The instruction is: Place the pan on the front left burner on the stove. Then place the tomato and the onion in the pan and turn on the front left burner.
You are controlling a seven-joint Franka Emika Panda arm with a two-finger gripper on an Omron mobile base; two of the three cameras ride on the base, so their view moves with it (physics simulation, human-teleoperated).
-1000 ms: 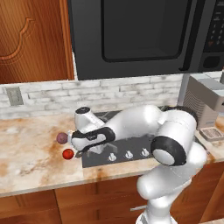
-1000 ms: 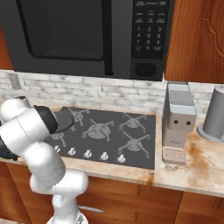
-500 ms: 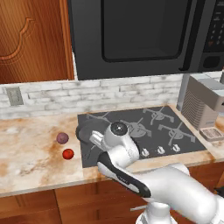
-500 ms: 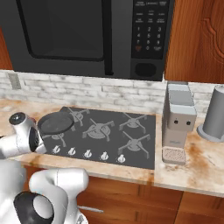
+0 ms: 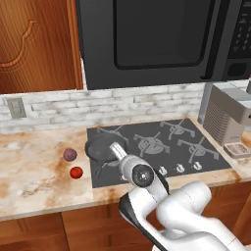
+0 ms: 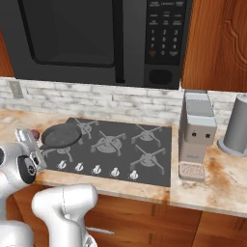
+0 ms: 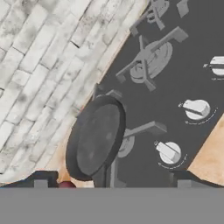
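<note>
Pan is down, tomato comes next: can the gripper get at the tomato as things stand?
Probably yes. The tomato lies alone on the counter, apart from the onion and left of the pan, with nothing over it. The gripper is open.

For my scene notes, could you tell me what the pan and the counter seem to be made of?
The pan looks like cast iron or a similar dark metal: matte dark grey, with no shine. The counter looks like polished stone, perhaps marble or granite: cream with rusty mottled veining, though that could be a laminate imitation.
</note>
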